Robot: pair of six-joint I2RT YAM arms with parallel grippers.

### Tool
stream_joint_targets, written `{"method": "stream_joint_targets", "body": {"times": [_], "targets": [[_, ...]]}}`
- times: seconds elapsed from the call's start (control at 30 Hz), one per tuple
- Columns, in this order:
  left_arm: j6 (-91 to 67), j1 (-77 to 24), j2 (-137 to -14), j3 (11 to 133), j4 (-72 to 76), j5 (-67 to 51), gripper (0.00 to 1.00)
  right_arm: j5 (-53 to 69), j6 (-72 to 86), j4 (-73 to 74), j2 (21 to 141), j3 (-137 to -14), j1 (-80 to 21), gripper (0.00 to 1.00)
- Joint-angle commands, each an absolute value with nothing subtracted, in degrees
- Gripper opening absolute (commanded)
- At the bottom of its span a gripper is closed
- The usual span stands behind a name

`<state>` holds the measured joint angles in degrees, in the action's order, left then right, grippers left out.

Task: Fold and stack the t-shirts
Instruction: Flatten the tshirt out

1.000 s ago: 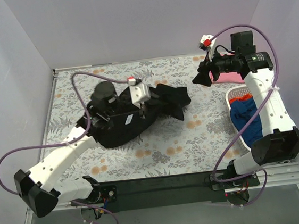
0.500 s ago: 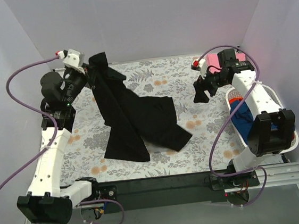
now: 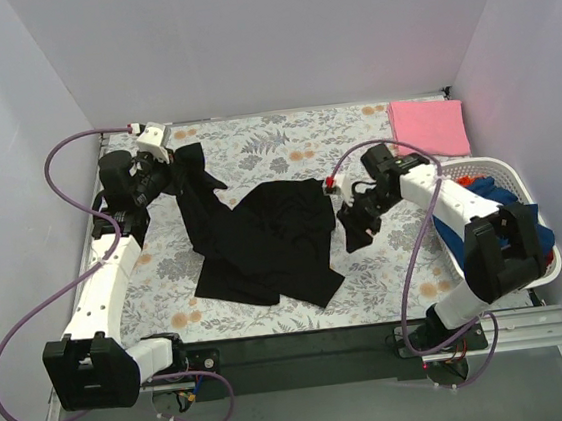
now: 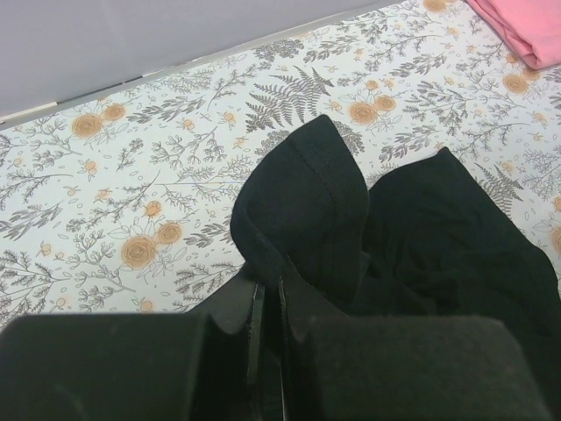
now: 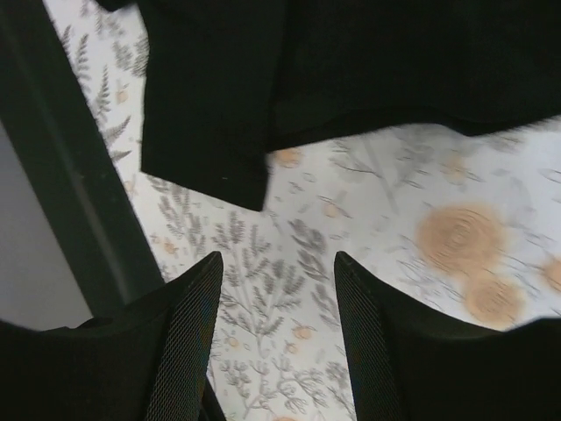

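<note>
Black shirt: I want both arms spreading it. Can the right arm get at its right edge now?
Probably yes. The right gripper hangs open just beside the right edge of the black shirt, with only patterned table between them.

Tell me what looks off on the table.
The black shirt lies bunched and askew, its folds overlapping rather than spread flat. One corner is pinched in the left gripper near the far left edge, so a twisted strip of cloth stretches that way. The pink shirt looks neatly folded.
</note>
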<state>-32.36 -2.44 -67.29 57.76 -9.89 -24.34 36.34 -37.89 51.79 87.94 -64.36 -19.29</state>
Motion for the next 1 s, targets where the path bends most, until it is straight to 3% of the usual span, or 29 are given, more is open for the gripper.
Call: {"method": "stream_joint_targets", "body": {"times": [0.0,0.6,0.8,0.83,0.97], "targets": [[-31.8,-1.6,-66.7,59.1,-9.0,-25.5,0.0,35.2,-32.5,47.4,87.1,-61.1,-24.7,0.6],[-30.8,-1.3,-65.2,58.4,-9.5,-26.6,0.0,15.7,-20.9,29.9,92.7,-51.2,-41.8,0.61],[-30.8,-1.2,-64.5,58.4,-9.4,-25.9,0.0,4.7,-20.8,27.6,96.0,-48.5,-49.7,0.52],[-30.8,-1.1,-64.4,58.4,-9.4,-25.9,0.0,4.0,-20.9,27.9,97.3,-48.4,-50.3,0.44],[-30.7,-0.3,-64.0,58.4,-9.8,-25.2,0.0,1.8,-21.7,30.0,97.5,-48.4,-50.4,0.3]]}}
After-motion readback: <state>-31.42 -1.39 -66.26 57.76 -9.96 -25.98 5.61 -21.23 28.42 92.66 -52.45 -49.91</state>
